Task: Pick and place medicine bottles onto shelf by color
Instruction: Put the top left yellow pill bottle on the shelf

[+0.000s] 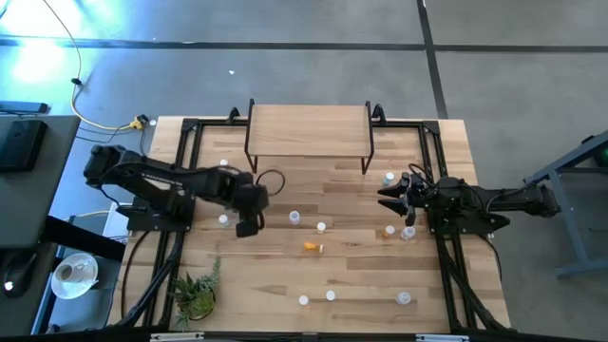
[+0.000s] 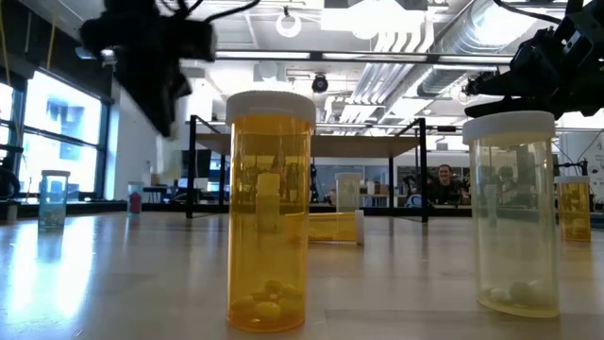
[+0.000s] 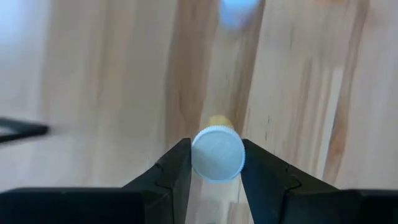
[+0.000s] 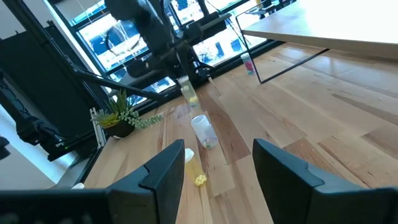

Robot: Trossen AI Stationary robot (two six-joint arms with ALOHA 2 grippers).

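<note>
My left gripper [image 1: 249,224] hangs over the table's left-middle, shut on a yellowish bottle with a white cap [image 3: 217,154]; the left wrist view shows this bottle's cap between the fingers. My right gripper [image 1: 388,197] is open and empty at the right-middle, its fingers level, pointing toward the table's left [image 4: 217,168]. The shelf [image 1: 309,131] stands on black legs at the far middle. Other bottles stand on the table, such as one whitish [image 1: 294,218] and one orange [image 2: 270,212]. An orange bottle [image 1: 313,247] lies on its side. My left gripper pinches the yellowish bottle at its white cap [image 3: 198,163] between the two fingers, one on each side. The fingers come from above, pointing down. The bottle hangs upright below them, its yellow body [image 3: 221,121] toward the table and clear of the wood.
Several bottles stand scattered: near the front edge [image 1: 331,295], by the right arm [image 1: 408,233], and at the left [image 1: 223,163]. A small potted plant [image 1: 195,294] sits at the front left. Black frame rails [image 1: 439,180] run along both sides. A person [image 2: 444,179] sits in the room behind.
</note>
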